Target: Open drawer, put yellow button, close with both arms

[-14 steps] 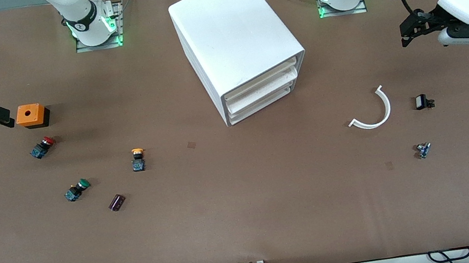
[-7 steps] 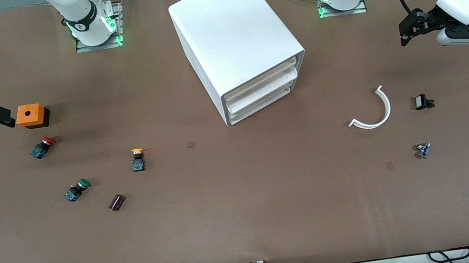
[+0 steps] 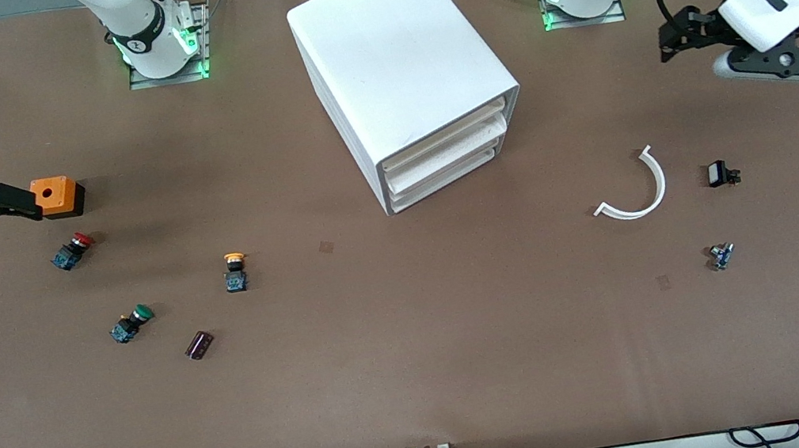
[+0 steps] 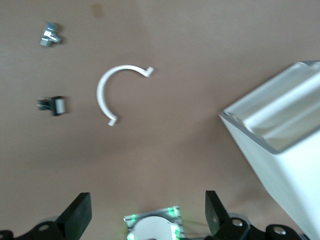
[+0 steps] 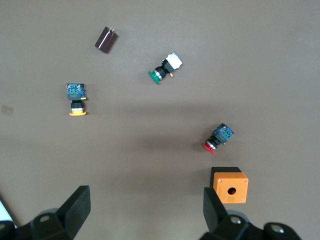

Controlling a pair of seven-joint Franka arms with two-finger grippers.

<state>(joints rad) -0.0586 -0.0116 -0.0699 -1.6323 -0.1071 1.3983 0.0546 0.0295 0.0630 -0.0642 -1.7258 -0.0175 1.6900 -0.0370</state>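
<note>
On the table toward the right arm's end, the yellow button, judged light, rigid and best gripped across its blocky body, is being left untouched while the right gripper and the left gripper are being held open and empty.

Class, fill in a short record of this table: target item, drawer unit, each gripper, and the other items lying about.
target: yellow button lying on the table, untouched
drawer unit: white cabinet, drawers shut
left gripper: open, empty, over bare table
right gripper: open, empty, beside orange box
other buttons: red button, green button
also: white curved piece
</note>
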